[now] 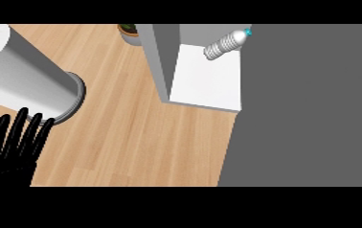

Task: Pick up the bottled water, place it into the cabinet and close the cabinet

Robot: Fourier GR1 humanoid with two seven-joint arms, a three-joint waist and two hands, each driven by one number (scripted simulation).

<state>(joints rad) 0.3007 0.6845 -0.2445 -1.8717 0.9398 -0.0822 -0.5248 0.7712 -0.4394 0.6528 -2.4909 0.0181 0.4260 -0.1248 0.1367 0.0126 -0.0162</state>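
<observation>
Robot hand (21, 138), the left one, is held open with fingers straight beside the tall white cylinder, while the bottled water (226, 44) is seen lying, apparently tilted, inside the cabinet (209, 83).

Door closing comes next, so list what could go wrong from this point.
1. The bottled water lies tilted inside the cabinet, near the grey door. It may roll toward the opening as the door swings.
2. The right hand is out of view, so its clearance from the door cannot be checked.
3. The left hand rests open beside the tall white cylinder; a sideways move could bump it.
</observation>
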